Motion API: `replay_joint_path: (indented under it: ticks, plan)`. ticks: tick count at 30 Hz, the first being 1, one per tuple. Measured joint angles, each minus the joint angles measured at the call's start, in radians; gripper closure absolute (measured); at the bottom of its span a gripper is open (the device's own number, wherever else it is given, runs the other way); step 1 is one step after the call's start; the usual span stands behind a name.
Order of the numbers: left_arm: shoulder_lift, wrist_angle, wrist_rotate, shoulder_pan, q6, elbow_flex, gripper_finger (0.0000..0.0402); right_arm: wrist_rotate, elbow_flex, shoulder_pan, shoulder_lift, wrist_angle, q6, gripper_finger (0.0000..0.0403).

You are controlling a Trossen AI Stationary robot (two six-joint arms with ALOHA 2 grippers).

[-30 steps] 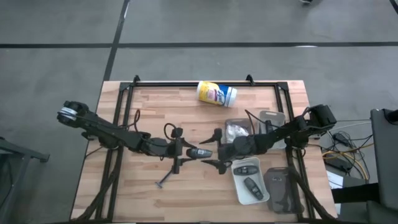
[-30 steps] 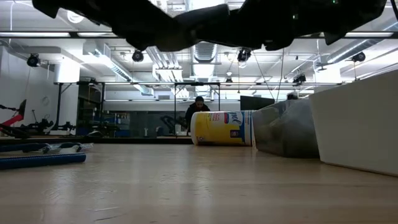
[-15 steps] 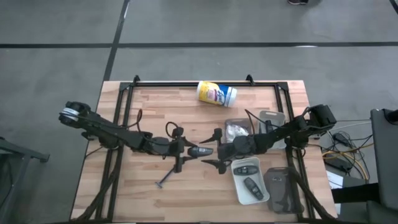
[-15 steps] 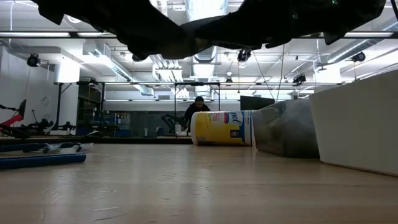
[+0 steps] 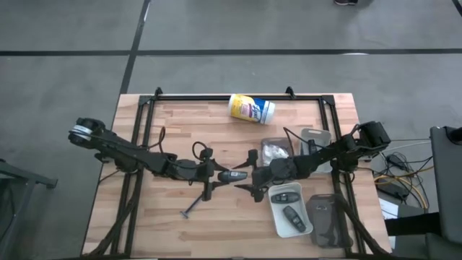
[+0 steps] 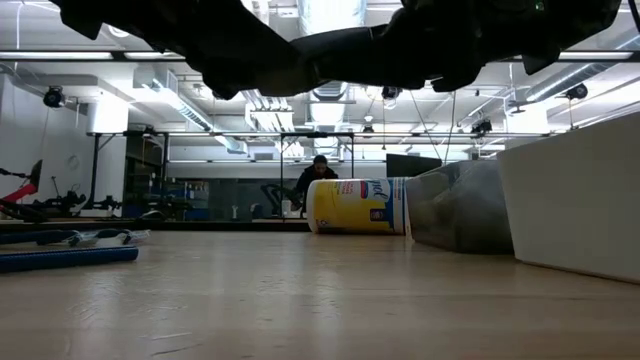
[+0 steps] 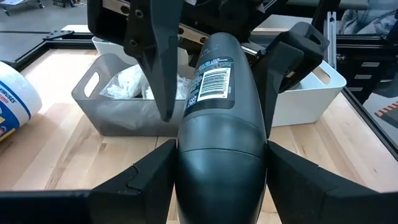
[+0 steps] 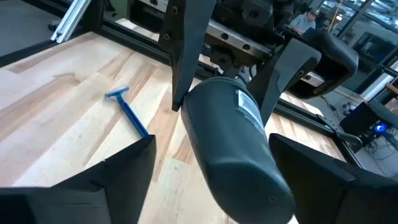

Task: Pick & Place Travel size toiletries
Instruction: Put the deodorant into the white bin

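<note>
A dark grey oblong tube (image 5: 232, 175) with a barcode label (image 7: 211, 84) hangs above the middle of the table, level, between both grippers. My left gripper (image 5: 219, 175) comes from the table's left and is shut on the tube's left end. My right gripper (image 5: 247, 174) comes from the table's right, and its open fingers (image 7: 158, 68) stand on either side of the tube's right end. Two more dark tubes lie in a white tray (image 5: 289, 209). White packets lie in a grey tray (image 5: 276, 150). My left gripper pinches the tube's rounded left end (image 7: 186, 168) between its two fingers. The fingers come nearly level from the table's left and lie along the tube. The tube is lifted clear of the table and sticks out past the fingertips. My right gripper's fingers (image 8: 134, 168) flank the tube's other end (image 8: 249, 162); whether they touch it I cannot tell.
A yellow-and-white canister (image 5: 252, 109) lies on its side at the far edge. A blue razor (image 8: 130, 115) lies on the wood near the front left of centre. Further trays (image 5: 325, 217) stand at the right edge beside the right arm.
Both arms have stayed in place. My left gripper has rolled a little about its own line, turning the tube with it. My right gripper's fingers have drawn somewhat closer together about the tube's right end.
</note>
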Motion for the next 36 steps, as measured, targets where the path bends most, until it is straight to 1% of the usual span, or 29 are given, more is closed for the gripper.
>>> replay_joint_path:
  ticks: [9,16,20,24,27,30,32,36]
  plan:
    - [0.000,0.000,0.001,0.004,-0.007,0.000,0.0179,-0.001,0.000,0.000,0.000,-0.004,-0.001,0.0166]
    - [0.007,0.006,0.013,0.005,-0.027,0.000,0.0179,-0.005,0.013,-0.001,0.000,-0.001,-0.010,0.0198]
    - [0.023,0.009,0.020,0.004,-0.051,0.000,0.0179,-0.010,0.013,0.000,0.002,-0.007,-0.014,0.0208]
    - [0.026,0.015,0.028,0.003,-0.069,0.000,0.0179,-0.046,0.013,0.000,0.002,-0.009,-0.001,0.0215]
    - [0.026,0.020,0.029,0.002,-0.076,0.000,0.0179,-0.054,0.013,0.001,0.002,-0.009,0.001,0.0221]
    - [0.026,0.022,0.040,0.002,-0.094,0.000,0.0179,-0.100,0.013,0.001,0.002,-0.007,0.014,0.0225]
    - [0.027,0.023,0.056,0.002,-0.098,0.000,0.0179,-0.136,0.014,0.000,0.002,-0.006,0.017,0.0223]
    - [0.027,0.042,0.111,0.002,-0.126,-0.001,0.0179,-0.159,0.015,0.000,0.001,0.000,0.069,0.0207]
